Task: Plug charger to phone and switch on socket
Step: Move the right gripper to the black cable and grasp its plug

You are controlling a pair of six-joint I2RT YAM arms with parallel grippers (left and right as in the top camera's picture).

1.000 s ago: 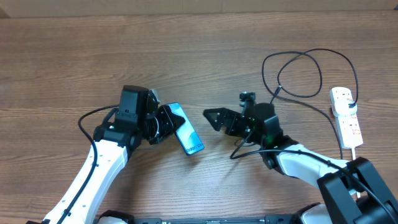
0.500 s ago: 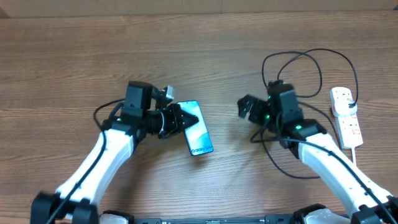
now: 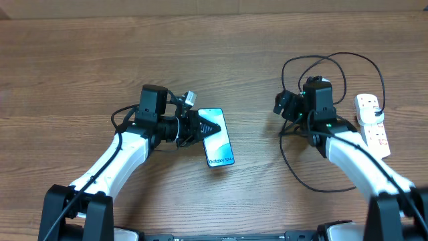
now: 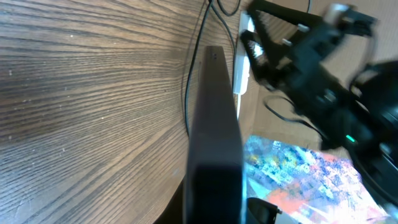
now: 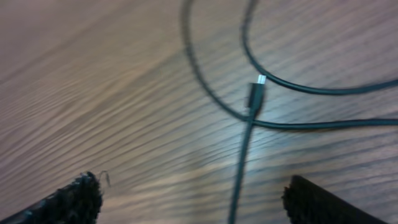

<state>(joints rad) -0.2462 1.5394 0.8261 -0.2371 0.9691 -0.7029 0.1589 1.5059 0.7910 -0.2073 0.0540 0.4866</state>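
The charger's plug [image 5: 255, 94] is the thing to watch. In the right wrist view it lies flat on the bench [image 3: 200, 53] with its little silver tip pointing to about 12 o'clock, right where two strands of the black cable [image 3: 283, 72] cross. The right gripper [image 5: 193, 202] hangs above it with jaws spread wide and nothing in them, the plug sitting at roughly 1 o'clock from the gap. From overhead the rest of the cable loops around at 12 to 2 o'clock of that gripper.

The phone [image 3: 219, 144] is near the middle of the bench, screen up, Galaxy S24 end pointing to 5 o'clock. The left gripper [image 3: 200, 127] has its jaws closed on the opposite end, as far as I can tell from overhead. The left wrist view is fairly clear and shows the phone edge-on.

The power strip [image 3: 370, 106] lies at the 3 o'clock edge, just beside the right arm, and I can't read its switches.

My take: the step here is grabbing the plug. I'd shift the jaws toward 1 o'clock so the plug's in the middle, then pinch the black housing only, leaving the metal tip sticking out. Watch the crossing strand, it's easy to pinch both. The left arm should hold the phone steady with its free end exposed.
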